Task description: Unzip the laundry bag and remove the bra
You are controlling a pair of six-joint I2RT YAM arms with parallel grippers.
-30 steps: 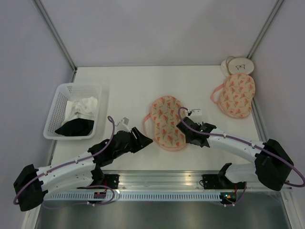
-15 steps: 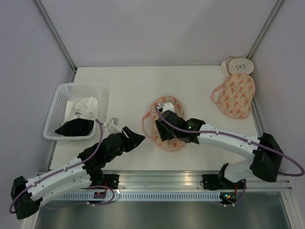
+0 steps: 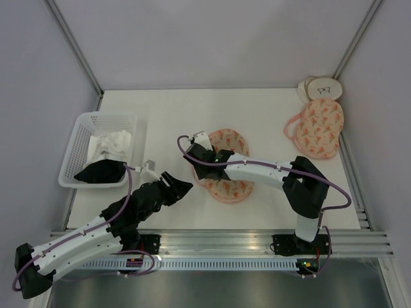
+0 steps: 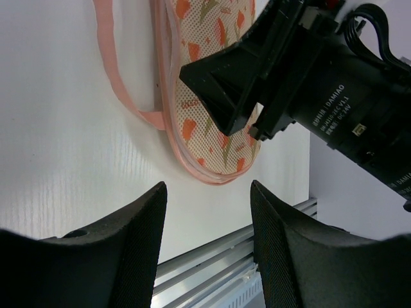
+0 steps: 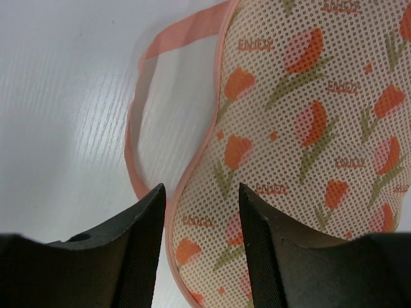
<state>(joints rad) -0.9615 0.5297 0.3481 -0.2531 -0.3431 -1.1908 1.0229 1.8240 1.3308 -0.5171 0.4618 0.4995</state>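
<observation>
**Both pincers spread, tulip bag lying shut**

The laundry bag (image 3: 226,138) lies closed near mid-table, its pink loop (image 5: 138,147) sticking out at 9 o'clock. The right gripper (image 5: 199,192) hovers over that same edge, fingers apart, nothing pinched. The left gripper (image 4: 207,192) hangs off the bag's 8 o'clock, also spread and empty. A rounder matching pouch (image 3: 316,128) sits at 2 o'clock of the table, and a white basket (image 3: 72,151) of clothes is out at 9.
</observation>
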